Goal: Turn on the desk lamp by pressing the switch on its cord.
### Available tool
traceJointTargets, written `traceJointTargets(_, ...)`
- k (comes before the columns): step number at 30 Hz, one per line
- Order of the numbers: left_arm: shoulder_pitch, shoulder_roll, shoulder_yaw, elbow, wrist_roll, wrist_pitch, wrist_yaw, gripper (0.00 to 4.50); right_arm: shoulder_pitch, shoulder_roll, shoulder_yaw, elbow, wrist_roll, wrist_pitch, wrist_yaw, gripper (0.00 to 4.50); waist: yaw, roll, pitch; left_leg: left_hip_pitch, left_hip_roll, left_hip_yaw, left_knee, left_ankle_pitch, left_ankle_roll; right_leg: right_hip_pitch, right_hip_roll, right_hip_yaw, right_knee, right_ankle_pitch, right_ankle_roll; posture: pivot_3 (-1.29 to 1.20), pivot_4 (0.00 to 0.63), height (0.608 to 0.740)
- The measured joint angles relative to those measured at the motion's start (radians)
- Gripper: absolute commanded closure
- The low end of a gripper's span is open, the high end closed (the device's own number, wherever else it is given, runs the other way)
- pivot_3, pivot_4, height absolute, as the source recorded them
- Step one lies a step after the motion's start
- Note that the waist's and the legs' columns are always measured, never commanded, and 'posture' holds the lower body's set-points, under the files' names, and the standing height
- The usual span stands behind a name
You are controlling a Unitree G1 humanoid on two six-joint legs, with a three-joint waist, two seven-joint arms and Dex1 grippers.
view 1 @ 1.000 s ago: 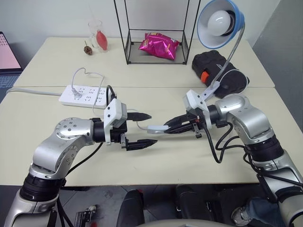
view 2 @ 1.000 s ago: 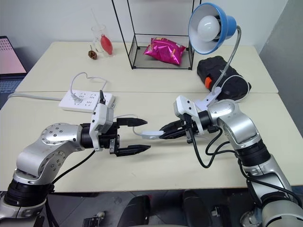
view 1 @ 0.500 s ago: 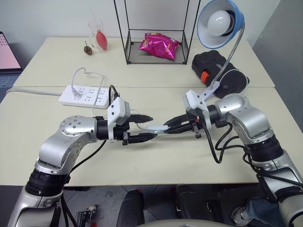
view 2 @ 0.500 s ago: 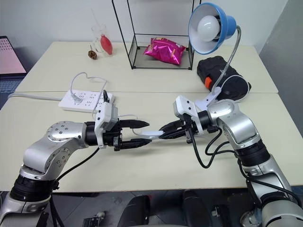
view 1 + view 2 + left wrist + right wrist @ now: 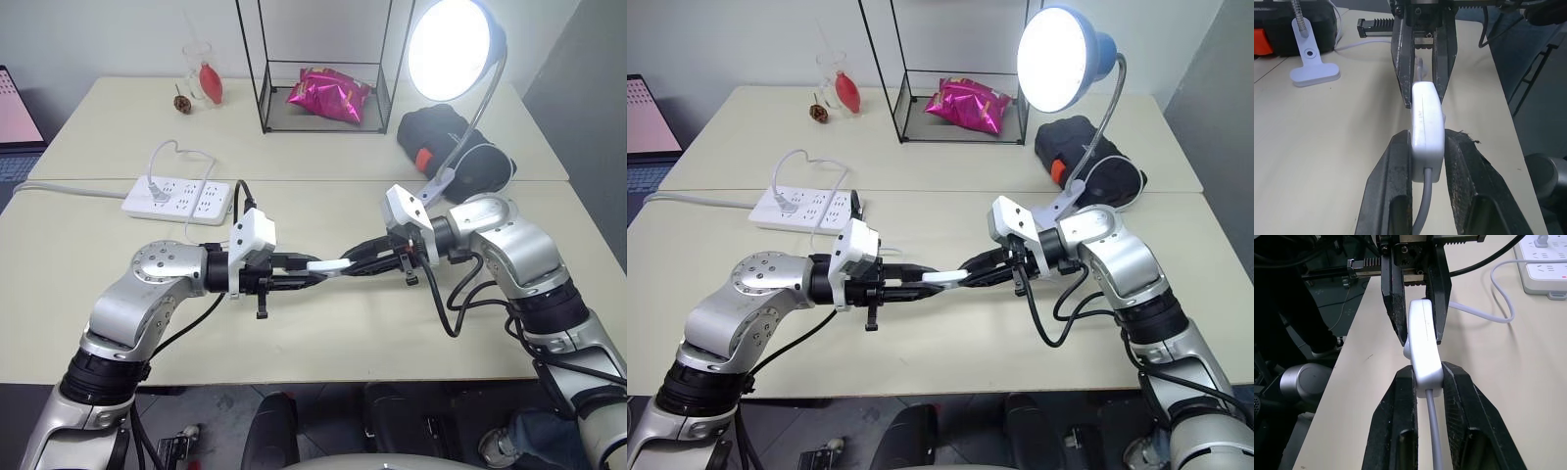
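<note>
The small white switch (image 5: pixel 329 264) hangs just above the table, held from both ends. My left gripper (image 5: pixel 1426 141) is shut on its near end, where the cord (image 5: pixel 1422 208) leaves it. My right gripper (image 5: pixel 1425 374) is shut on the other end, and the two grippers point tip to tip. The desk lamp (image 5: pixel 452 47) at the back right is lit, its blue shade glowing bright white. Its chrome gooseneck (image 5: pixel 477 117) runs down to the white clip base (image 5: pixel 1311 73) behind my right wrist.
A white power strip (image 5: pixel 176 199) with a plug and looping white cable lies at the left. A black wire frame (image 5: pixel 263 69) holding a pink bag (image 5: pixel 328 95) stands at the back. A black pouch (image 5: pixel 449 137) sits by the lamp, and a glass (image 5: pixel 200 70) at the back left.
My left gripper's fingers have closed from wide open onto the switch. The lamp, dark before, now shines. My right gripper has kept its hold and place.
</note>
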State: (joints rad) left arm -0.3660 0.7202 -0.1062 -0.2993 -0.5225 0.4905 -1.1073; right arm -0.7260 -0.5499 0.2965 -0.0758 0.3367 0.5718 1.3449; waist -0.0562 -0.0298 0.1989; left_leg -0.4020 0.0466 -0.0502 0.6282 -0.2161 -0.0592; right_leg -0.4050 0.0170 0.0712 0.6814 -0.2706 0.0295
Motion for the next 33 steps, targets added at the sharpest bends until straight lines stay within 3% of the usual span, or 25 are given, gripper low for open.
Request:
traceJointTargets(9, 0.0, -0.014, -0.003, 0.004, 0.017, -0.02, -0.003, 3.91, 0.0, -0.001, 0.0, 0.0, -0.002, -0.013, 0.002, 4.14, 0.0, 0.0, 0.0, 0.0, 0.0, 0.0, 0.0, 0.0, 0.0, 0.0, 0.0, 0.0, 0.0, 0.0, 0.0, 0.0, 0.15, 0.74)
traceJointTargets(11, 0.0, -0.015, -0.004, 0.011, 0.021, -0.035, -0.01, 3.23, 0.0, 0.0, 0.0, 0.0, -0.002, -0.015, 0.003, 4.14, 0.0, 0.0, 0.0, 0.0, 0.0, 0.0, 0.0, 0.0, 0.0, 0.0, 0.0, 0.0, 0.0, 0.0, 0.0, 0.0, 0.15, 0.74)
traceJointTargets(13, -0.003, -0.015, -0.004, 0.021, 0.04, -0.059, -0.011, 3.0, 0.0, 0.002, 0.0, 0.0, -0.002, -0.016, -0.001, 4.14, 0.0, 0.0, 0.0, 0.0, 0.0, 0.0, 0.0, 0.0, 0.0, 0.0, 0.0, 0.0, 0.0, 0.0, 0.0, 0.0, 0.15, 0.74)
traceJointTargets(23, 0.026, 0.013, -0.008, 0.068, 0.175, -0.242, -0.018, 0.86, -0.013, 0.036, 0.05, 0.059, -0.049, -0.15, 0.007, 4.14, -0.002, 0.0, 0.0, 0.0, 0.0, 0.0, 0.0, 0.0, 0.0, 0.0, 0.0, 0.0, 0.0, 0.0, 0.0, 0.0, 0.15, 0.74)
traceJointTargets(32, 0.182, 0.104, 0.121, 0.029, 0.169, -0.242, -0.012, 0.75, -0.084, 0.126, 0.103, 0.362, -0.194, -0.392, -0.036, 4.14, 0.002, 0.001, 0.0, 0.0, 0.0, 0.0, 0.0, 0.0, 0.0, 0.0, 0.0, 0.0, 0.0, 0.0, 0.0, 0.0, 0.15, 0.74)
traceJointTargets(33, 0.267, 0.119, 0.166, -0.004, 0.169, -0.24, 0.006, 0.75, -0.13, 0.191, 0.12, 0.495, -0.24, -0.485, -0.069, 4.14, -0.004, 0.0, 0.0, 0.001, 0.0, 0.002, 0.0, 0.0, 0.0, 0.0, -0.001, 0.001, 0.0, 0.0, 0.0, 0.0, 0.15, 0.74)
